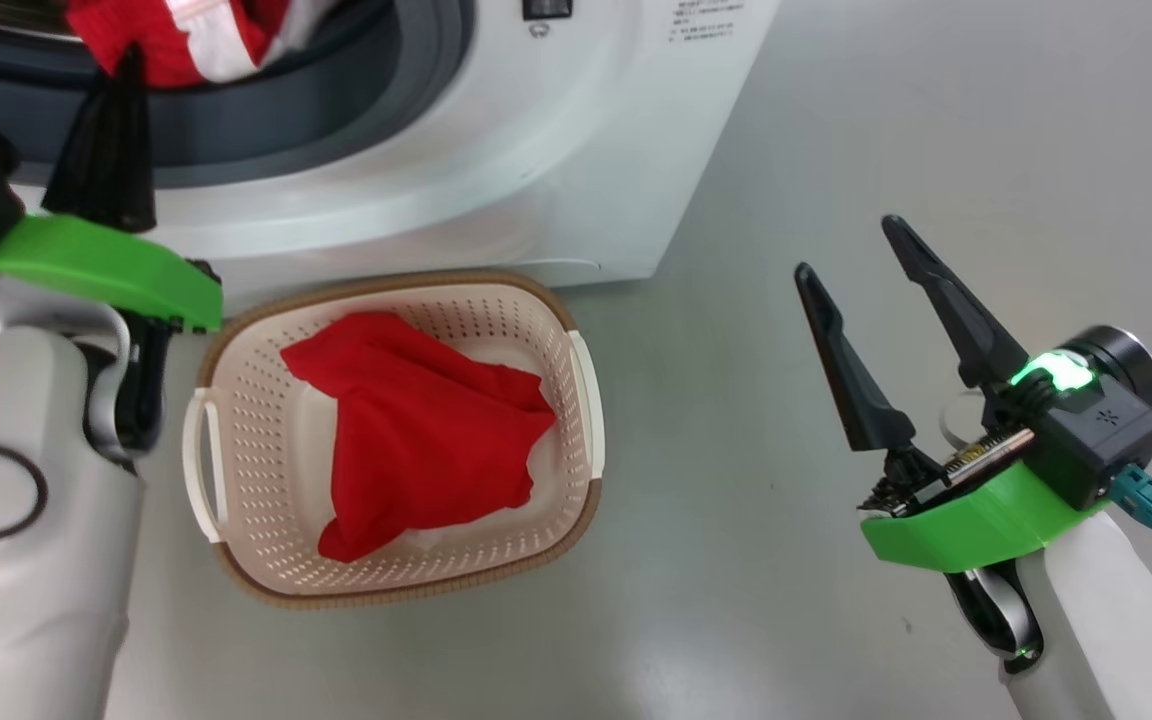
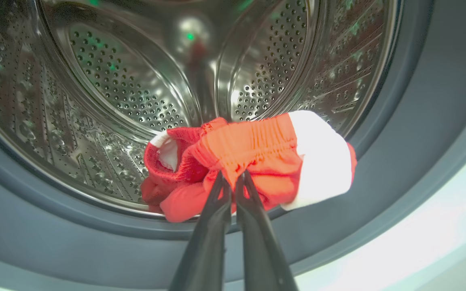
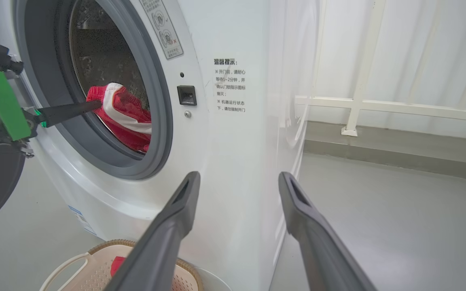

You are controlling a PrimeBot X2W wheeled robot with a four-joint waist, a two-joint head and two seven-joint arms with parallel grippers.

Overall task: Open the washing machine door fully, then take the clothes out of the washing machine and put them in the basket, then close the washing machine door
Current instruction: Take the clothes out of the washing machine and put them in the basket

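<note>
The grey floor (image 1: 836,150) is smooth, and a white railing stands behind. The washing machine (image 1: 556,150) is cut off at the top of the head view, so most of its opening is hidden there. The left gripper (image 2: 233,176) is closed tight on a red garment (image 2: 257,153) at the lower lip of the steel drum (image 2: 115,81). The cloth is bunched just past the fingertips, with a gathered waistband and a wide white band. A second red piece (image 1: 416,440) lies crumpled in the cream basket (image 1: 396,590), below the left jaws. The right gripper (image 1: 848,245) stands wide open and holds nothing.
</note>
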